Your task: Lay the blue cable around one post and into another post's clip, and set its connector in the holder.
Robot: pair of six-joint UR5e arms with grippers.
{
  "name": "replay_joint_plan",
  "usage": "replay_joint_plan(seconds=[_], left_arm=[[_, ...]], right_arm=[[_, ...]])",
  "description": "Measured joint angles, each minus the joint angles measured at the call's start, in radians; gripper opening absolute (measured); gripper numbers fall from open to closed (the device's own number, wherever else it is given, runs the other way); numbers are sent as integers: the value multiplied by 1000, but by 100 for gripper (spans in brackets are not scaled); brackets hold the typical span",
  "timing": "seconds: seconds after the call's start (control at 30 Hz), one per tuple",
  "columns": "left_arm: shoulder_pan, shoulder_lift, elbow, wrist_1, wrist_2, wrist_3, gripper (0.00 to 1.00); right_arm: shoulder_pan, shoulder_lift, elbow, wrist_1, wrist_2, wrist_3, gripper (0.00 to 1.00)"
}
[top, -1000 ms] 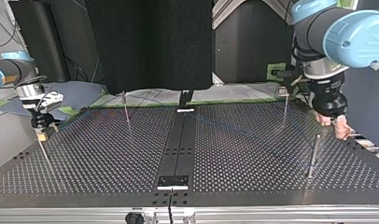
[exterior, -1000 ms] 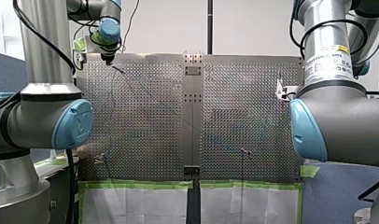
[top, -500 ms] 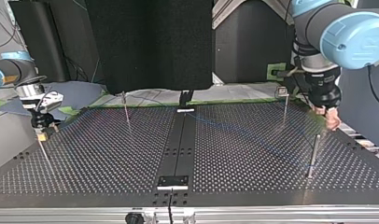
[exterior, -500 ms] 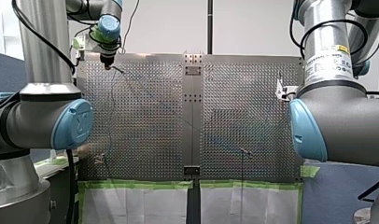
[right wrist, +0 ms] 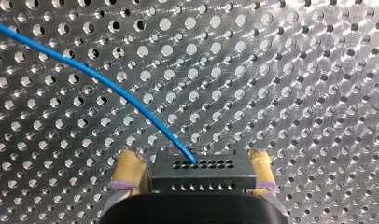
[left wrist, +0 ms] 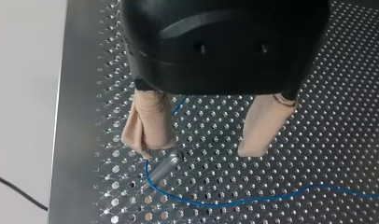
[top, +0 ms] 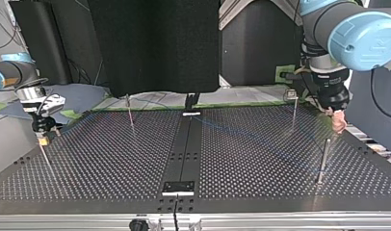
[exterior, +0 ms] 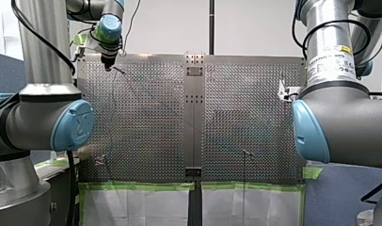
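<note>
Top view: my left hand point(top: 339, 122) at three o'clock on the surface point(top: 111, 159), post point(top: 323, 161) at its seven; my right hand point(top: 43, 139) at nine, connector point(right wrist: 201, 175) between its fingers.

Perforated table point(exterior: 147, 117); green tape point(exterior: 137, 186) along white sheets point(exterior: 137, 207).

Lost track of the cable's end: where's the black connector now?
In the right wrist view, the black rectangular connector sits clamped between my right gripper's yellow pads, above the perforated metal table, the thin blue cable leaving it.
</note>
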Motion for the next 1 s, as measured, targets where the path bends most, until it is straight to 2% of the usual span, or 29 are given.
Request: replay_joint_plan(seconds=[0.53,1.0], left_arm=[[-6,0,0,-1,-2,118,98],[-14,0,0,-2,-2,124,98]], right_arm=[[0,0,0,0,0,0,100],[0,0,0,0,0,0,100]])
